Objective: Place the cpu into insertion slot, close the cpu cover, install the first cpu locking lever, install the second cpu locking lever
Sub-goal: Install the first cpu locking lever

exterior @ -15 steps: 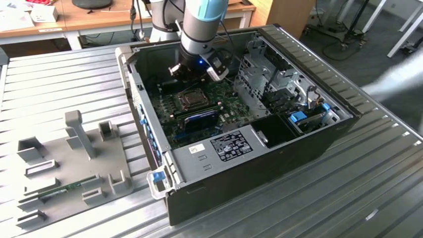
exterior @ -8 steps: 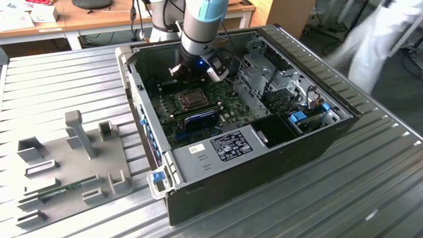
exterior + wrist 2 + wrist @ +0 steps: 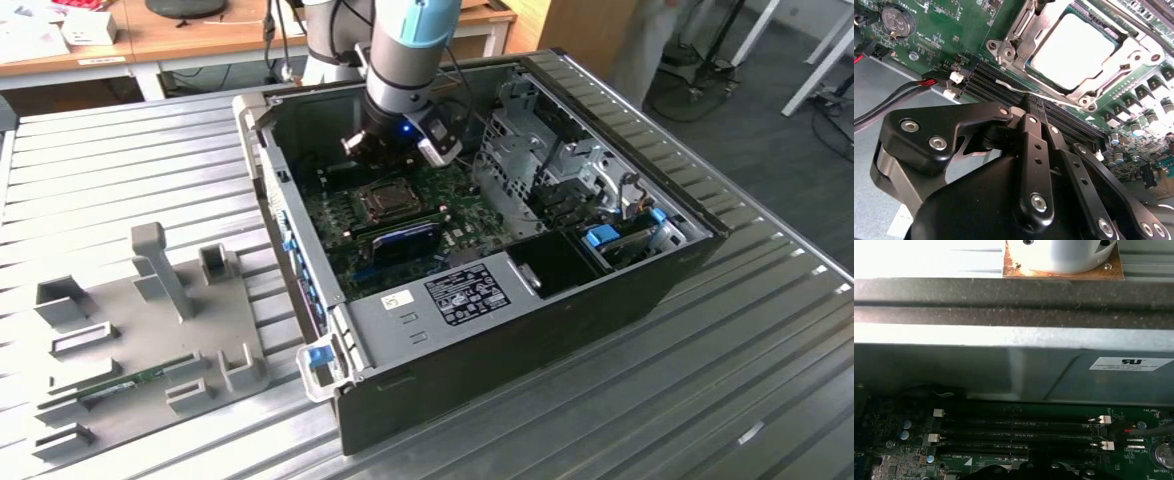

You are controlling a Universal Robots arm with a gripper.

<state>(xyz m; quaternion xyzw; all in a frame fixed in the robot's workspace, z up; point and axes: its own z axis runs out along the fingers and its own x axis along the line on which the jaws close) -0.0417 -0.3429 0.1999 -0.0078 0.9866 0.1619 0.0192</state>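
Ribbed metal table [image 3: 747,400] carries your open case [image 3: 534,330], laid on its side so the board faces up for the arm.

The cpu [image 3: 1074,50] already sits in the slot [image 3: 366,203], its pale top showing through the window of the cover [image 3: 1026,42]. The cover lies flat over it, which I judge pins the chip's edges. A thin wire lever [image 3: 1014,85] runs along the socket edge nearest the memory slots [image 3: 989,75]; you cannot tell whether it is hooked down.

Your gripper [image 3: 1036,102] hangs just beside that lever with its fingers pressed together. That is probably to make one narrow tip that fits the tight gap and can push the wire. Whether the tip touches it is unclear.

On the exterior view's left, a grey fixture tray [image 3: 147,330] lies well apart.
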